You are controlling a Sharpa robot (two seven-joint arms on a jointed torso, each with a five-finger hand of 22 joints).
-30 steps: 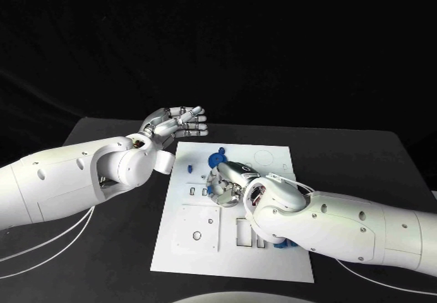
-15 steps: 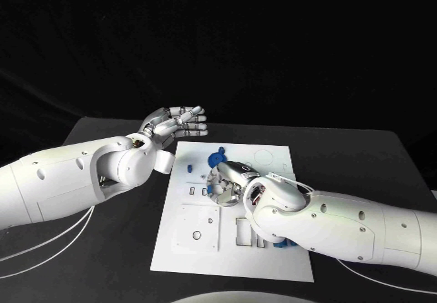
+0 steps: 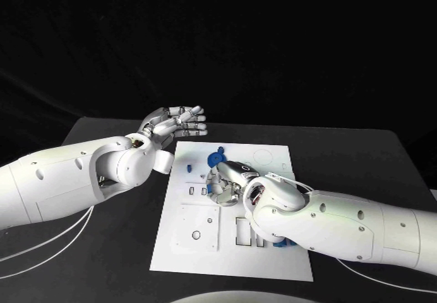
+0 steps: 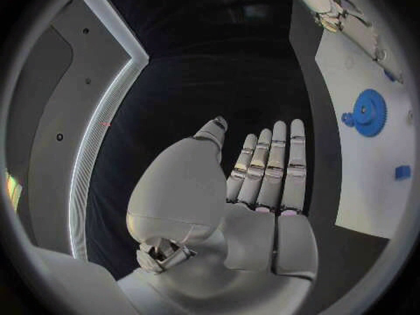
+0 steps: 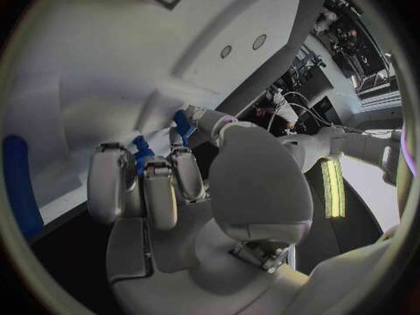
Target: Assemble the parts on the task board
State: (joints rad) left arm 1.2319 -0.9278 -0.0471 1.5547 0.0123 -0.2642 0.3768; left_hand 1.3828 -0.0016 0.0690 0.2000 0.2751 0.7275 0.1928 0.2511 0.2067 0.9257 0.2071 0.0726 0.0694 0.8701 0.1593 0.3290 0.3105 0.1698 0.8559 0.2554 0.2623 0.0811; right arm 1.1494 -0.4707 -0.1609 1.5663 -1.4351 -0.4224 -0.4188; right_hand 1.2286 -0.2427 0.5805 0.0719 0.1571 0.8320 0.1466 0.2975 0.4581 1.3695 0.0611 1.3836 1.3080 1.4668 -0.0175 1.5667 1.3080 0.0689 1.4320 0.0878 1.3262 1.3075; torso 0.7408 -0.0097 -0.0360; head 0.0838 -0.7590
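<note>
The right hand's fingers [image 5: 149, 182] are curled down onto the task board [image 3: 273, 259], and in the right wrist view small blue parts [image 5: 142, 150] show between the fingertips, so the right hand [image 3: 228, 183] seems to be pinching or pressing a part at the board's middle; which of the two I cannot tell. Just beyond it on the board lies a blue gear [image 3: 216, 155], and a small blue part [image 3: 189, 168] sits near the board's left edge. Another blue piece [image 3: 284, 243] peeks out from under the right forearm near the board's front.

The left hand [image 3: 177, 121] is raised off the board's far left corner, its fingers [image 4: 271, 161] straight, side by side and holding nothing.

The step in hand looks like seating a small part into a slot. To do it well, the fingers should probably keep the part upright, line it up over its cutout, and press straight down without sliding sideways. The forearm should stay lifted so it does not drag the piece beneath it. The white board rests on the black table [image 3: 364, 158].
</note>
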